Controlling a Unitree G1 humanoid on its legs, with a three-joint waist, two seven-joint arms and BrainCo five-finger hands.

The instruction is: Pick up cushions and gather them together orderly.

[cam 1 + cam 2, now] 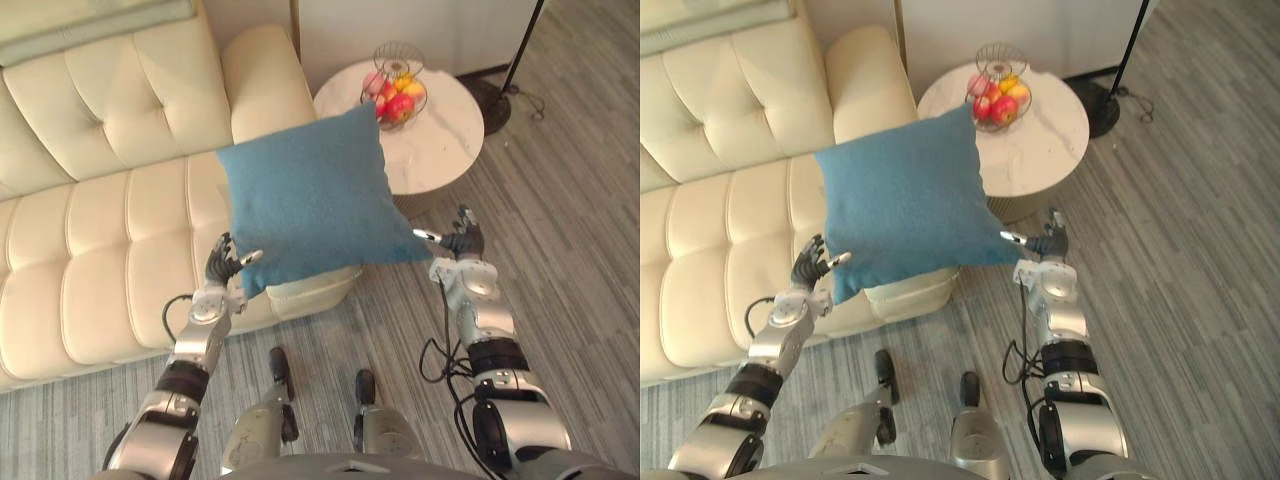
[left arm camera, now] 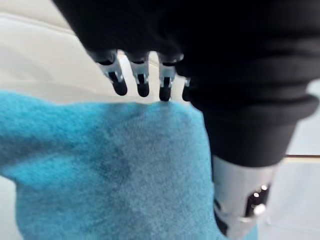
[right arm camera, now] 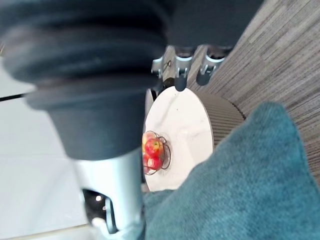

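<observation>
Holding blue cushion (image 1: 305,190) up over front edge of sofa (image 1: 100,230), lower corners pinched by left hand (image 1: 228,265) and right hand (image 1: 462,243) (round table (image 1: 440,140) behind).

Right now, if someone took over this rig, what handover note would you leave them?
Left robot hand: pinching the blue cushion at its lower left corner.
Right robot hand: at the lower right corner, grip unclear.
The cushion hangs in the air over the end of the sofa, beside the round table.
Done: cushion lifted.
Left: set it on the sofa, neatly.
</observation>
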